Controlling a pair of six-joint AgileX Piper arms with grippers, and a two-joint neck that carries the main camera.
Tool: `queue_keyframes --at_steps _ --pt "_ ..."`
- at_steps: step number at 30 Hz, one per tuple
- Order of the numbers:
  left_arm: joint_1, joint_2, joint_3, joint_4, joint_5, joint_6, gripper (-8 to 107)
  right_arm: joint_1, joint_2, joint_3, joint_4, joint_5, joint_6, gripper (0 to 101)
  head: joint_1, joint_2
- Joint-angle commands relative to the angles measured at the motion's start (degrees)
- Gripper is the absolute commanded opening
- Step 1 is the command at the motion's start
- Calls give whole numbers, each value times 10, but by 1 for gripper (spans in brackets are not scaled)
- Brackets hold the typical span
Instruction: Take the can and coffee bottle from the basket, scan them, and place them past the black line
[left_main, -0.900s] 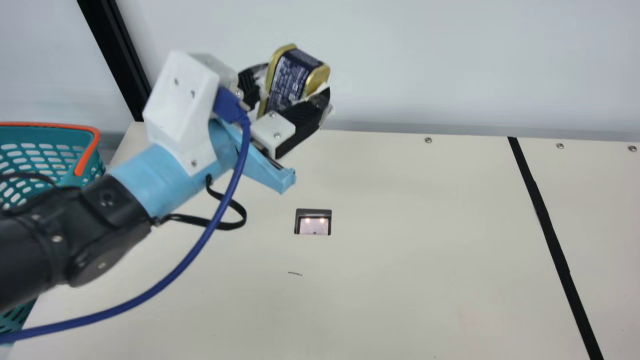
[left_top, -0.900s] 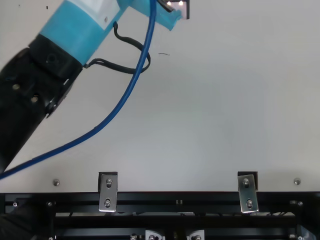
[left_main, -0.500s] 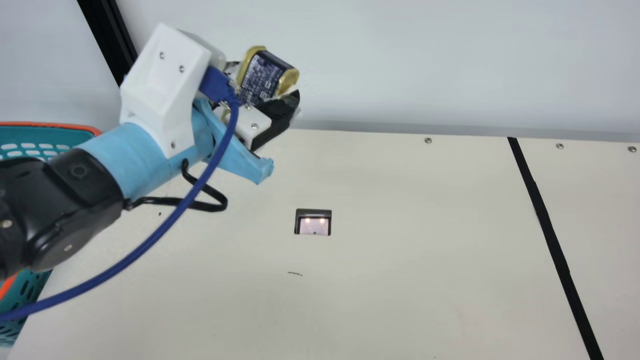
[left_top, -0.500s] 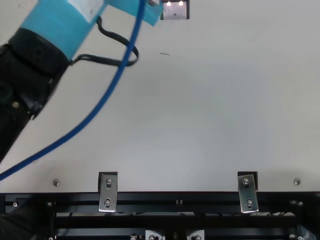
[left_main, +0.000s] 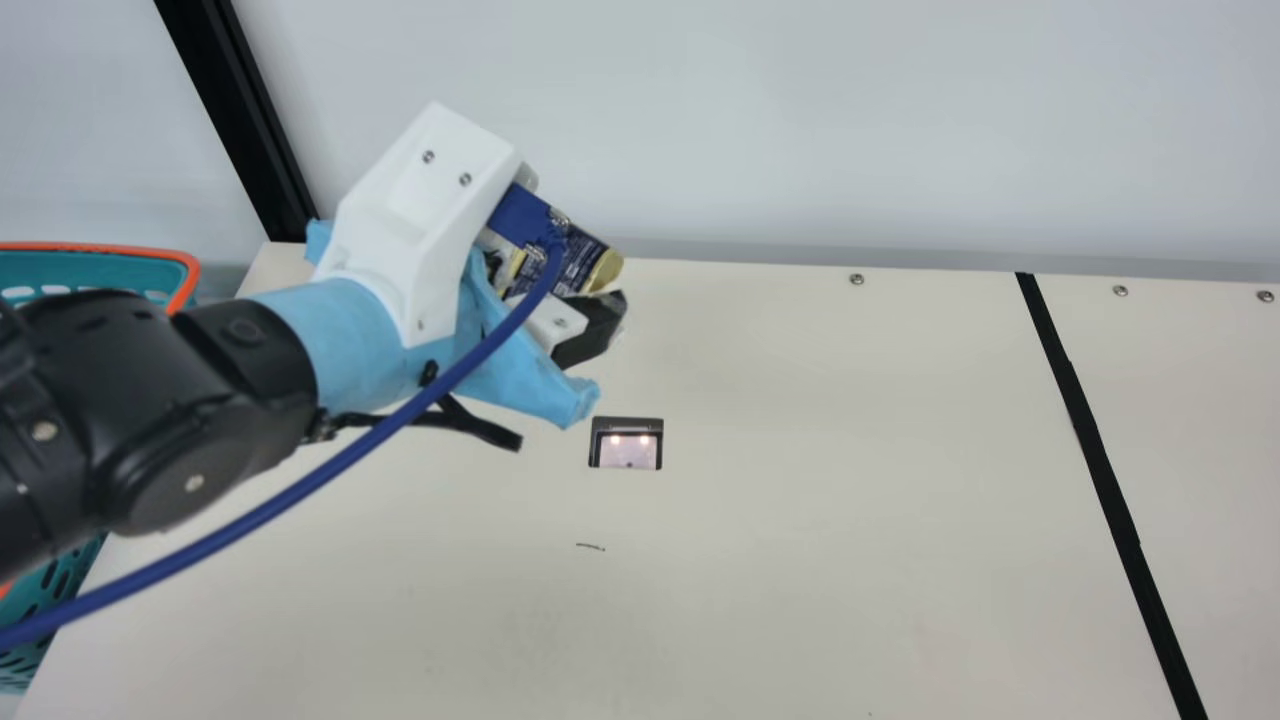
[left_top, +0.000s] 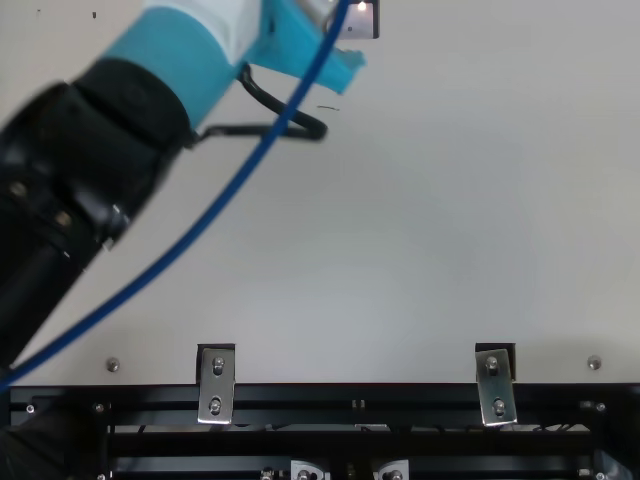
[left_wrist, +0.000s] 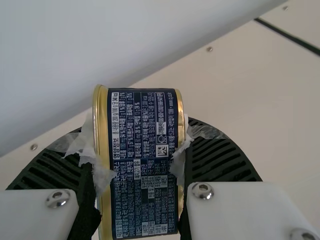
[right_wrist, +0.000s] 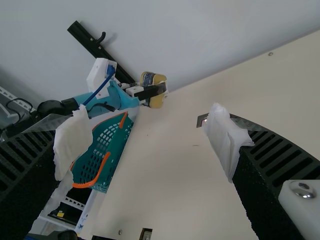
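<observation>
Above the far part of the worktop (left_main: 850, 600), the left gripper (left_main: 572, 272) is holding the can (left_main: 588, 258) aloft, its black ribbed fingers pressing on opposite sides. Torn white tape is sticking out where they are meeting the gold-rimmed metal. In the main view the can is tilting, and in the left wrist view its navy printed face is turning toward the camera. It is hanging on the basket's side of the black line (left_main: 1095, 450), well apart from that strip.

The right gripper (right_wrist: 146, 131) is holding nothing; its fingers are standing wide apart in its wrist view, with white wrapping covering their tips.

Two small lights are glowing in the scanner (left_main: 628, 455), which is sitting in the worktop between the basket (left_main: 100, 266) and the black line. At the main view's left, the basket is showing teal mesh and an orange rim, with the left arm (left_main: 200, 420) passing in front of it. A blue cable (left_main: 300, 487) is curving along that arm. Behind everything, a pale wall (left_main: 800, 120) is rising, and a black post (left_main: 235, 110) is leaning across the main view's upper left.
</observation>
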Motion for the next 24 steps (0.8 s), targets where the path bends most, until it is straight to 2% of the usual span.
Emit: queue_keyframes --at_steps 1,11,18,24 --pt "4 4 -21 -56 115 92 10 0 0 0 0 0 0 101 -2 -5" --pt "36 35 -69 -213 279 347 10 0 0 0 0 0 0 101 -2 -5" --pt "50 74 -85 -273 371 449 10 0 0 0 0 0 0 101 -2 -5" --pt "40 105 -91 -302 414 493 10 0 0 0 0 0 0 101 -2 -5"
